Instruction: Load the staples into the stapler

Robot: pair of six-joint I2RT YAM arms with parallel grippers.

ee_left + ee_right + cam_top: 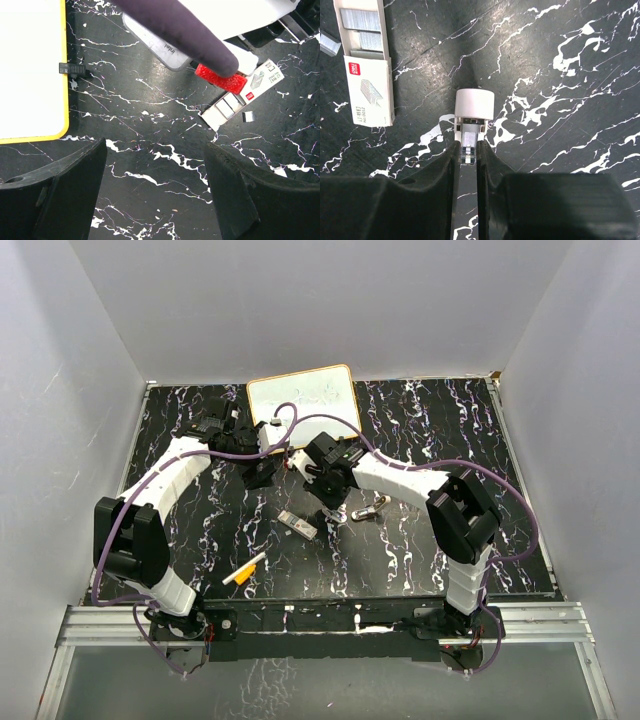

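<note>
The right tool (468, 150) is clenched on the white-capped silver metal stapler (474, 103) (flat white staples pack (367, 65) ahead-left); the left tool (155, 167) hangs released.

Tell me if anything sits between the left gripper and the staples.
Nothing on the table does: bare marble separates the open left gripper from the staples. In the left wrist view, a red fitting overlaps the pack's upper edge near its middle.

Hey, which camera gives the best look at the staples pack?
The right wrist view: the staples pack lies unobstructed, tray slid out showing grey strips, label visible, top end cropped. In the left wrist view the pack is partly hidden behind a red part. The top view shows the pack only small.
</note>
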